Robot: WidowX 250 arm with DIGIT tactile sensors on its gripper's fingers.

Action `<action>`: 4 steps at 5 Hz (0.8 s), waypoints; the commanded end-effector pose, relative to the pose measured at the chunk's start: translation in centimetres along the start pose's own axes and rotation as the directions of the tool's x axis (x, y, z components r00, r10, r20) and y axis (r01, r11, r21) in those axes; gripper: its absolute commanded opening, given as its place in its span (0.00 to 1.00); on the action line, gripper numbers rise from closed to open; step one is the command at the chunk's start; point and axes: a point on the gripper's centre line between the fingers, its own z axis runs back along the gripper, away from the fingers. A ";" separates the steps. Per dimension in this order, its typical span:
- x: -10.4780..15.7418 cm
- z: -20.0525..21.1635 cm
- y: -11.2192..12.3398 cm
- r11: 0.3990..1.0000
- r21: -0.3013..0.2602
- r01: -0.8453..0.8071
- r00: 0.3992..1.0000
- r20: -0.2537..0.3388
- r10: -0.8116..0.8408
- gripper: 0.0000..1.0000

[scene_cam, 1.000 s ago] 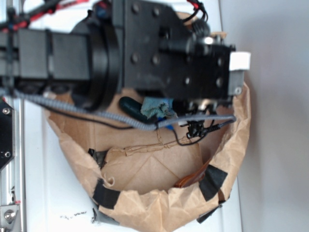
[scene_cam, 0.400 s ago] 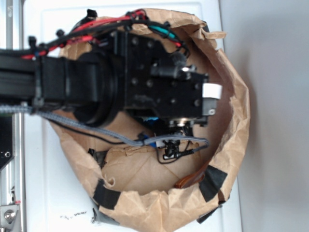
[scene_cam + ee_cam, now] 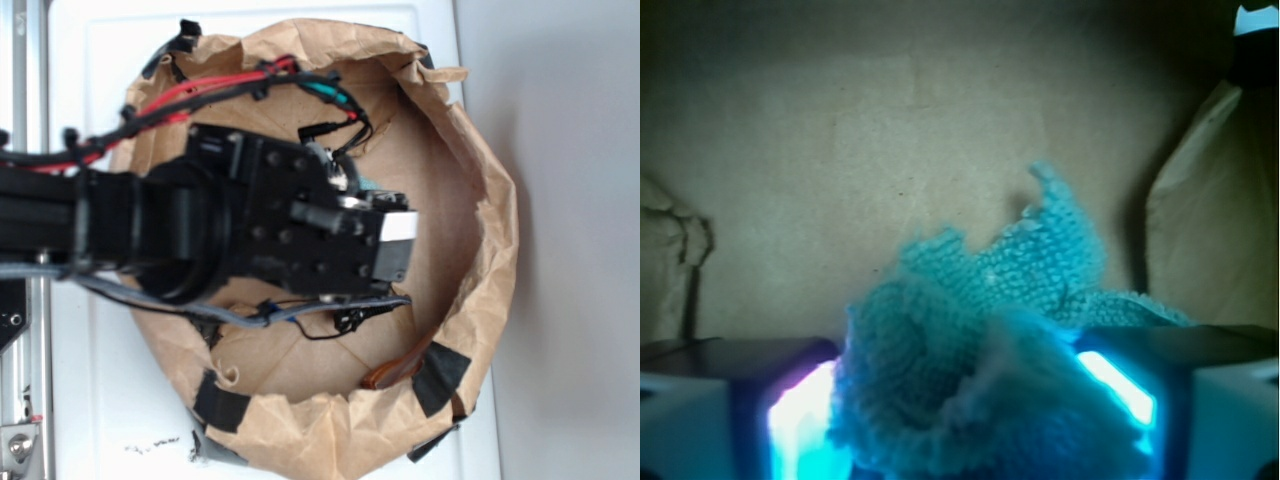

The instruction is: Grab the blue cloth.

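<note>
Arm lowered into paper bag [image 3: 480, 200] | jaws clamp one blue cloth [image 3: 980, 370]

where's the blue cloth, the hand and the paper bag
blue cloth [image 3: 980, 370], wrist view, bunched middle
hand [image 3: 970, 395], wrist view, midway between its fingertips
paper bag [image 3: 490, 230], exterior view, right rim

We see the paper bag's crumpled wall [image 3: 490, 250] ringing the work area on all sides, closing off sideways passage. Bare brown floor [image 3: 440, 200] lies open at right of frame. The arm [image 3: 200, 240] and its cables [image 3: 200, 95] fill the left and centre. In the wrist view, blue cloth [image 3: 980, 370] crowds the space between the gripper [image 3: 960, 400] fingers.
</note>
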 end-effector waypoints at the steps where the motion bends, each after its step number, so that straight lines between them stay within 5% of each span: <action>1: 0.8 4.9 -0.4 0.994 -0.101 0.050 0.999 -0.002 -0.050 0.00; 4: 1.1 11.9 0.9 0.950 -0.304 0.067 0.989 -0.109 -0.104 0.00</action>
